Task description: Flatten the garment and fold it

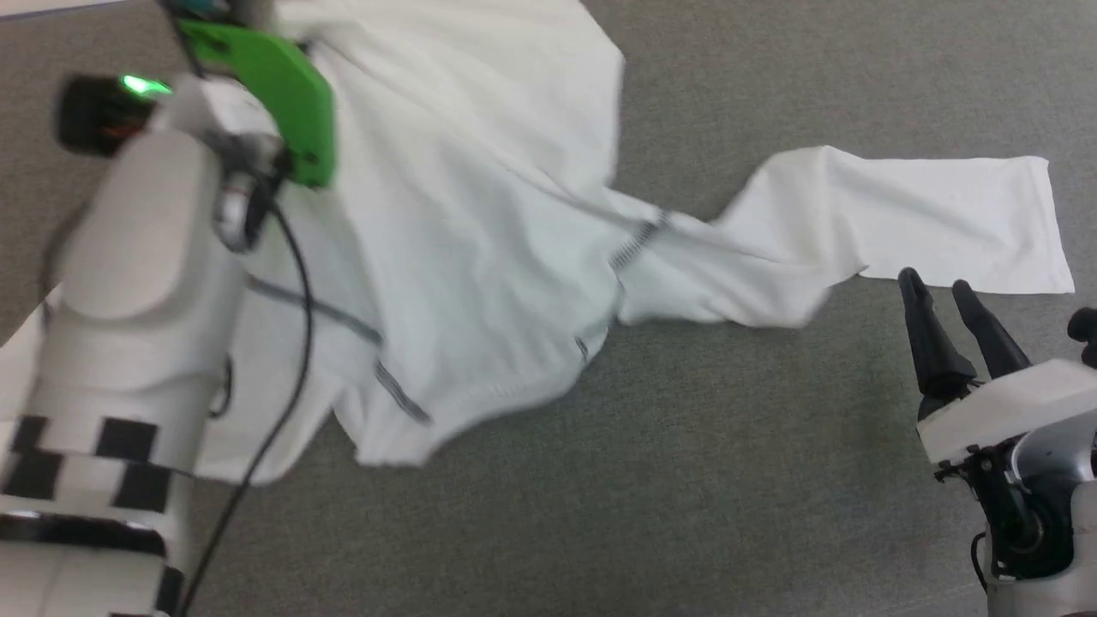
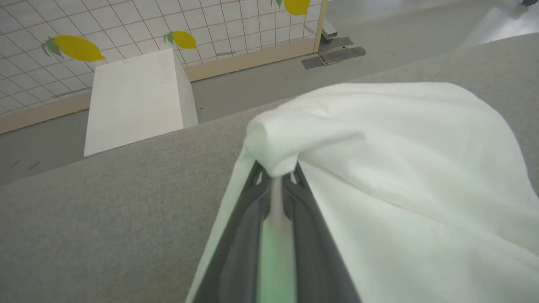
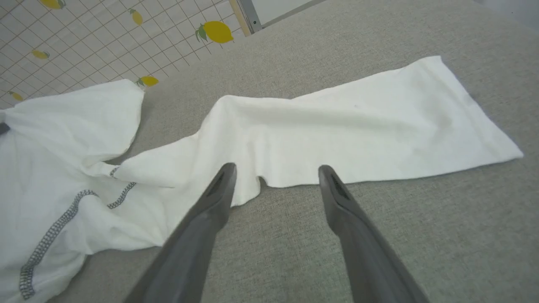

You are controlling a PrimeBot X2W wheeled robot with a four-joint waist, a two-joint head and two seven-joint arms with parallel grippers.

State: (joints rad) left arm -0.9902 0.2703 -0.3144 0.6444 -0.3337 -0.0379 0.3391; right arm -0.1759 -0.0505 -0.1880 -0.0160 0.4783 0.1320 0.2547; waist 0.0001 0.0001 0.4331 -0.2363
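The white garment (image 1: 480, 214) lies wrinkled on the grey table (image 1: 686, 497), dark zigzag stitching showing along its seams. One sleeve (image 1: 926, 218) stretches flat to the right. My left gripper (image 2: 278, 170) is shut on a bunched edge of the garment (image 2: 400, 168), lifting it into a tent over the table's far side. In the head view my left arm (image 1: 146, 283) covers the garment's left part. My right gripper (image 1: 936, 283) stands open just below the sleeve's near edge, holding nothing. In the right wrist view its fingertips (image 3: 276, 168) straddle the edge of the sleeve (image 3: 358, 122).
Beyond the table's far edge a rigid white box (image 2: 134, 101) stands on the floor, in front of a gridded screen printed with lemons (image 2: 76, 46). Bare grey table surface (image 3: 421, 235) spreads below and right of the sleeve.
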